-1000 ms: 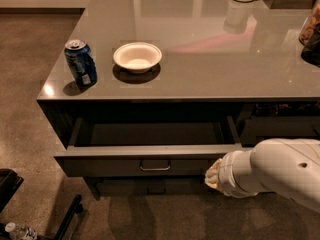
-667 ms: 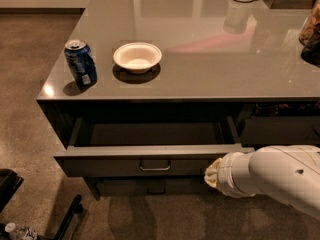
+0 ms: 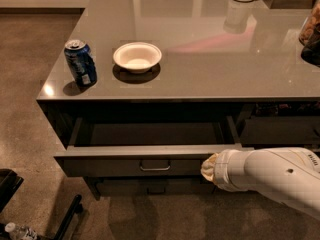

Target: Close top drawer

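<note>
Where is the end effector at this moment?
In the camera view, the end effector is low and right of centre, at the front of the open top drawer, just right of its metal handle and below the countertop edge.

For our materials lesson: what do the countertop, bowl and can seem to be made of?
Countertop: perhaps stone or laminate; grey, glossy, reflective. Bowl: likely paper or foam; matte white. Can: likely aluminium; shiny top, blue print. Tool: at the front of the open top drawer.
</note>
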Available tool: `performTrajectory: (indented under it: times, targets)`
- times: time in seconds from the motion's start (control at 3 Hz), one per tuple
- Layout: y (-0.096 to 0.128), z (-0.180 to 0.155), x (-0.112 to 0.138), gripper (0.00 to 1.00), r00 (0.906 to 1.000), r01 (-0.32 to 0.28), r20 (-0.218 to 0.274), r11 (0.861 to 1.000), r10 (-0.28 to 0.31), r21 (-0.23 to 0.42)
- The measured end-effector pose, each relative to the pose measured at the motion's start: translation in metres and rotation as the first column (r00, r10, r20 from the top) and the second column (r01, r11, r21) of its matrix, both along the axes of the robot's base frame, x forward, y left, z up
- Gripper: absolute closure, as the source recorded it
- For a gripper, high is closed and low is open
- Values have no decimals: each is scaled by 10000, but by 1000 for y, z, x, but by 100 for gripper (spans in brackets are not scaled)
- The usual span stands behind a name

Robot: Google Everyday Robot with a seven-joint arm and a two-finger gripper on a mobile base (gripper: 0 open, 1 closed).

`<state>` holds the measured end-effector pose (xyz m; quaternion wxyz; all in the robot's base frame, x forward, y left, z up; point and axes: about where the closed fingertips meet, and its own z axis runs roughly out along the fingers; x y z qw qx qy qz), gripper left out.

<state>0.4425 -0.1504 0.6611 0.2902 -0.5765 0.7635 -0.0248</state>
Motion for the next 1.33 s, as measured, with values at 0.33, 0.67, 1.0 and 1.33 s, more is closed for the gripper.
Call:
performTrajectory:
  times: [0.33, 0.67, 1.0, 1.33]
  targets:
    - [2, -4, 16, 100, 9990, -63, 443, 9999, 56, 152]
    - [4, -9, 32, 100, 9965, -104, 837, 9995, 80, 283]
    - [1, -8, 50, 100, 9901, -123, 1403, 9997, 92, 209]
    - [-9, 0, 71, 100, 9774, -134, 2107, 9999, 152, -99]
